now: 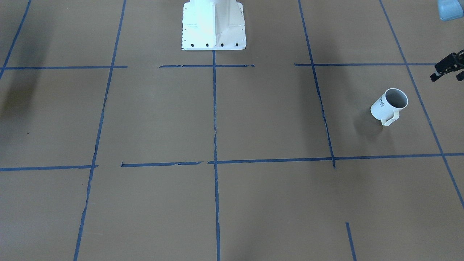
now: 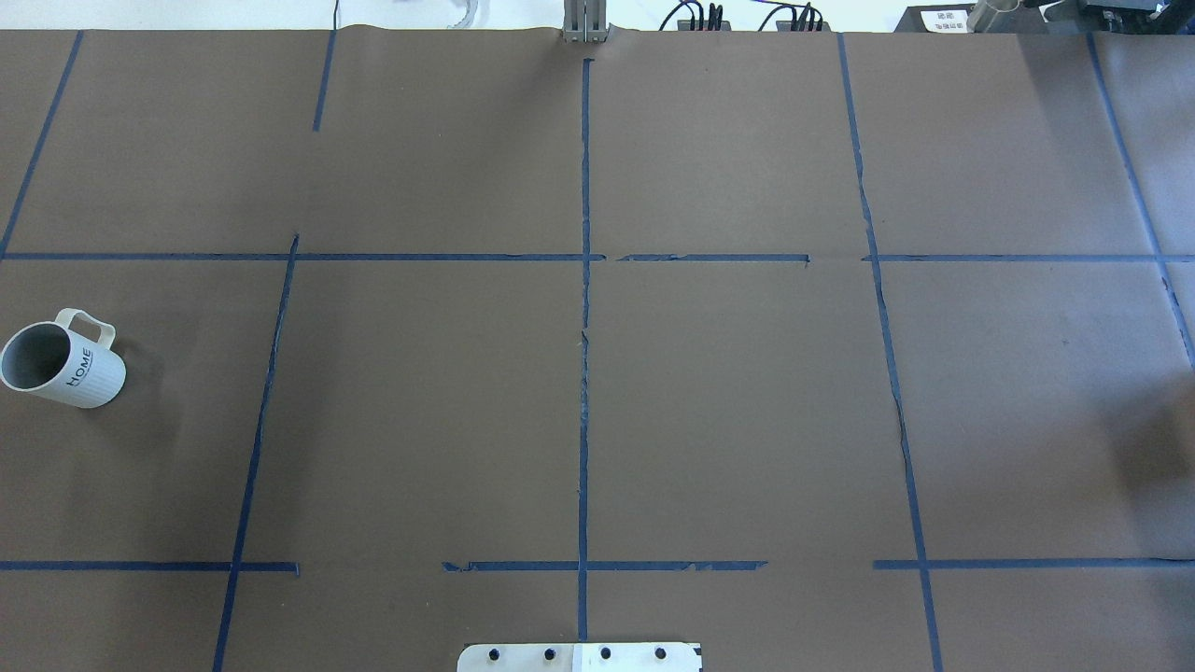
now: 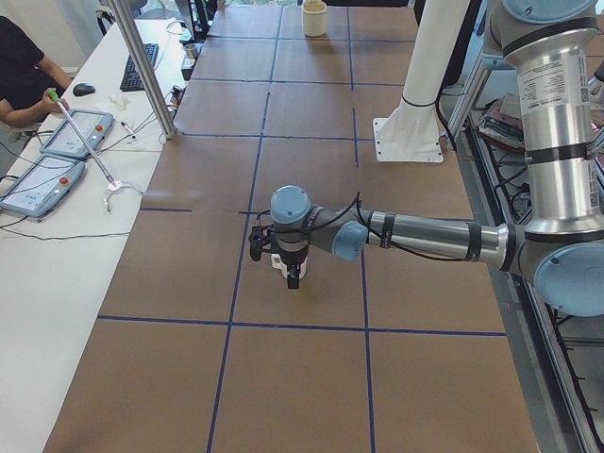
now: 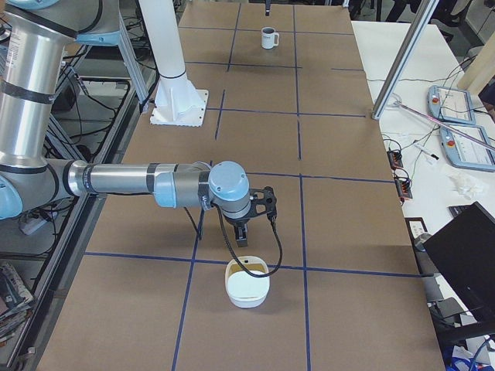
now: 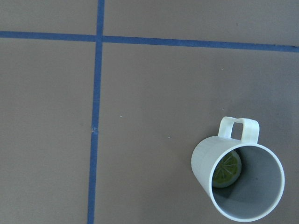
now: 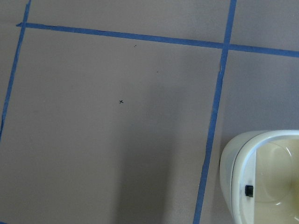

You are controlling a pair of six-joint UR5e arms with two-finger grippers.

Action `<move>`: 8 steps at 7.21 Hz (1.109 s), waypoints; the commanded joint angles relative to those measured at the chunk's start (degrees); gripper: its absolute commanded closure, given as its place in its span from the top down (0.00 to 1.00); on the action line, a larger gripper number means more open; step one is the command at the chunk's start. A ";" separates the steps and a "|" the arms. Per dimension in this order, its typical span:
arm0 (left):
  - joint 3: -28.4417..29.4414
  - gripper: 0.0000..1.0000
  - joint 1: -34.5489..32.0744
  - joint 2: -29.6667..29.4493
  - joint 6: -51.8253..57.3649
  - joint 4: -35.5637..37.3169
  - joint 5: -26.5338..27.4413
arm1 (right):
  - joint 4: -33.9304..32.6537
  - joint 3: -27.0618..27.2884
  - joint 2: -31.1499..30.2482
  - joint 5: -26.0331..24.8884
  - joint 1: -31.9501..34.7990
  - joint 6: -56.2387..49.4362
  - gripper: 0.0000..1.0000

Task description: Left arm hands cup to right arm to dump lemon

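Sitting cup [image 2: 65,359]: it is standing upright on the brown table [image 2: 420,401], far over on the robot's left side, inside a square of blue tape lines [image 2: 585,327]. Its handle is pointing away from the robot, and the word HOME is showing on its side.
Lemon [image 5: 225,169]: a yellow-green slice is lying at the bottom of the cup.
Left arm [image 3: 425,236]: it is reaching out low over the table.
Left claw [image 3: 291,274]: it is hanging near the cup and is not holding it. It is open.
Robot base [image 1: 214,25]: it is sitting, all white, in the middle of the robot's side of the table.
Right arm [image 4: 139,179]: it is stretching out over the robot's right side.
Right claw [image 4: 241,232]: it is hanging just beside a cream bowl [image 4: 247,287]. It is open.
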 commanded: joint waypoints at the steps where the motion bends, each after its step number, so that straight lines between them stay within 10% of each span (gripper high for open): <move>1: 4.50 1.00 3.23 -3.14 -2.60 -3.35 1.06 | 0.17 -0.16 0.00 0.05 -0.57 -0.02 1.00; 4: 6.81 0.98 7.43 -4.83 -2.43 -3.44 1.14 | 0.17 -0.16 0.00 0.05 -0.75 -0.02 1.00; 8: 7.61 0.08 7.89 -5.35 -2.43 -4.67 1.15 | 0.26 -0.07 0.00 0.14 -0.93 -0.11 1.00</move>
